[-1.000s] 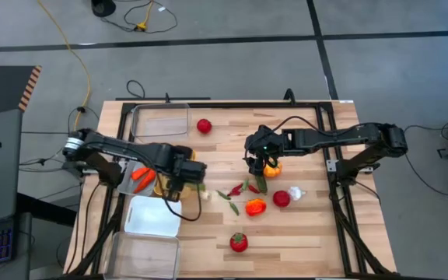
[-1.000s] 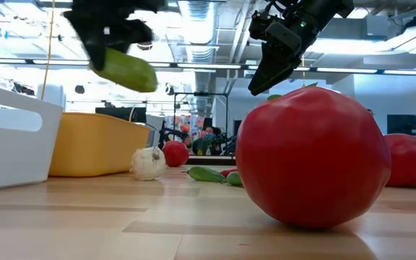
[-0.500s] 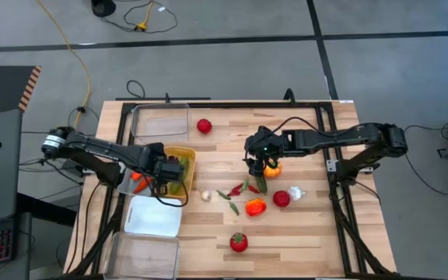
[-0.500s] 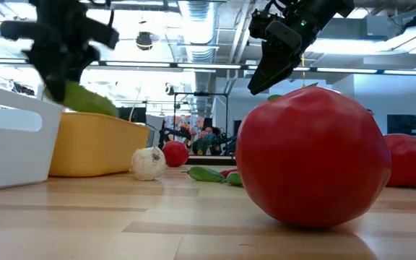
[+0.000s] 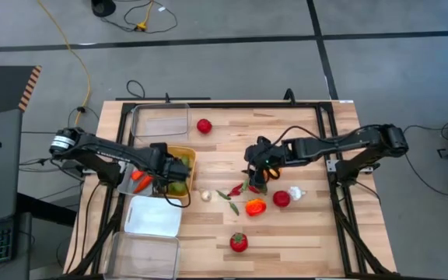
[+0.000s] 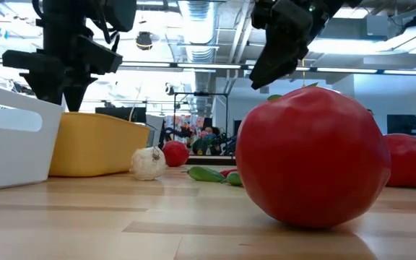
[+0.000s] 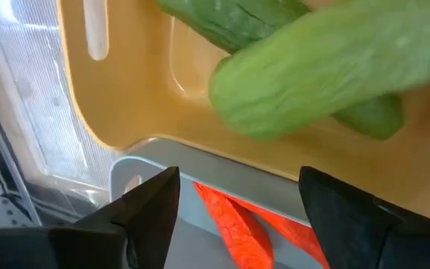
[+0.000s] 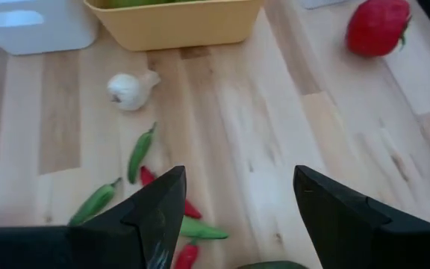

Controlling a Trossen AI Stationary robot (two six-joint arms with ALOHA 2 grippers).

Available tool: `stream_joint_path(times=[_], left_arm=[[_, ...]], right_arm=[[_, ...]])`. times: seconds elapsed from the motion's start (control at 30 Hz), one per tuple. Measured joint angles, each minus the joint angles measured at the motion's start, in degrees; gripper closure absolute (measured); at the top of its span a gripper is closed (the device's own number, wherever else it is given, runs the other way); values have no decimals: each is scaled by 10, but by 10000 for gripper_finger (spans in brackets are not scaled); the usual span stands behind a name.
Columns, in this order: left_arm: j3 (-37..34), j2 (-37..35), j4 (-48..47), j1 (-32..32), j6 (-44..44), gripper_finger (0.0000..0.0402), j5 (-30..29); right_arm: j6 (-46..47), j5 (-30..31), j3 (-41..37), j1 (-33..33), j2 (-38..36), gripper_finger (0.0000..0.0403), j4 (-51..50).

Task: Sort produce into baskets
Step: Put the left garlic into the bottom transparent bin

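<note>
My left gripper point(image 5: 173, 173) point(image 7: 239, 179) hangs open over the yellow basket point(image 5: 187, 158), fingers pointing down. Below it in the basket, a light green cucumber point(image 7: 327, 67) lies across a darker one point(image 7: 230, 21), free of the fingers. Beside it, orange carrots point(image 7: 234, 224) lie in the grey basket point(image 5: 128, 180). My right gripper point(image 5: 256, 176) point(image 8: 239, 179) is open and holds nothing, above the red and green chillies point(image 5: 233, 194) at mid-table. A garlic bulb point(image 8: 129, 88) lies on the table between the chillies and the yellow basket.
The white basket point(image 5: 154, 216) and a clear one point(image 5: 142, 257) stand near left; another clear one point(image 5: 160, 120) stands far left. Tomatoes point(image 5: 204, 125) point(image 5: 281, 198) point(image 5: 239, 242), a pepper point(image 5: 256, 207) and a second garlic point(image 5: 296, 192) lie loose on the wood.
My left gripper has carried a green cucumber toward the table's left edge and down over the yellow basket, rolled its wrist, then opened and let go. The cucumber now lies in the basket. My right gripper has shifted a little toward the near edge, still open.
</note>
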Motion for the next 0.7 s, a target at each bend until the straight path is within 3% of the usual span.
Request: stream_joint_path(times=[0.23, 0.47, 0.7], left_arm=[[79, -3, 12, -3, -44, 138, 42], [126, -3, 159, -22, -41, 138, 116], [121, 11, 256, -31, 3, 138, 117]], right_arm=[[44, 0, 0, 51, 0, 127, 1], [85, 0, 0, 104, 0, 127, 1], [93, 1, 0, 145, 0, 127, 1]])
